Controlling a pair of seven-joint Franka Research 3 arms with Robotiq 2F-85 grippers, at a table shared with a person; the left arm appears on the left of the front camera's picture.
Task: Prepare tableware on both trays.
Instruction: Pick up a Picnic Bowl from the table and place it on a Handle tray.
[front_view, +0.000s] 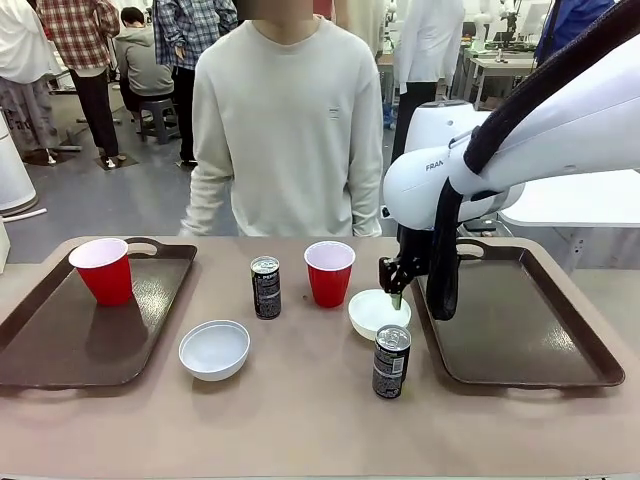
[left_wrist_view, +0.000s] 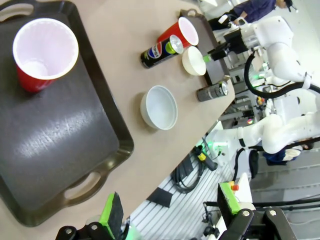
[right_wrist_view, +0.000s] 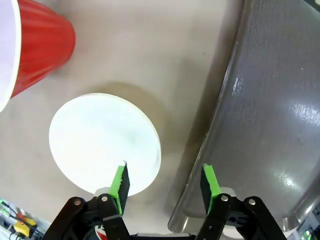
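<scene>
My right gripper (front_view: 395, 292) hangs over the right-hand white bowl (front_view: 375, 314) beside the empty right tray (front_view: 520, 340). In the right wrist view its jaws (right_wrist_view: 165, 182) stand apart astride the bowl's (right_wrist_view: 102, 140) near rim, one pad inside and one outside, neither touching it. A red cup (front_view: 329, 272) and two black cans (front_view: 265, 287) (front_view: 391, 361) stand mid-table, with a second white bowl (front_view: 214, 349) to the left. Another red cup (front_view: 103, 270) stands on the left tray (front_view: 60, 345). My left gripper (left_wrist_view: 170, 210) is open and holds nothing, high up and off beyond that tray.
A person in a pale sweater (front_view: 290, 130) stands at the far side of the table, hands down. The right tray's rim (right_wrist_view: 220, 130) lies close beside the outer finger. Bare tabletop (front_view: 300, 420) runs along the front edge.
</scene>
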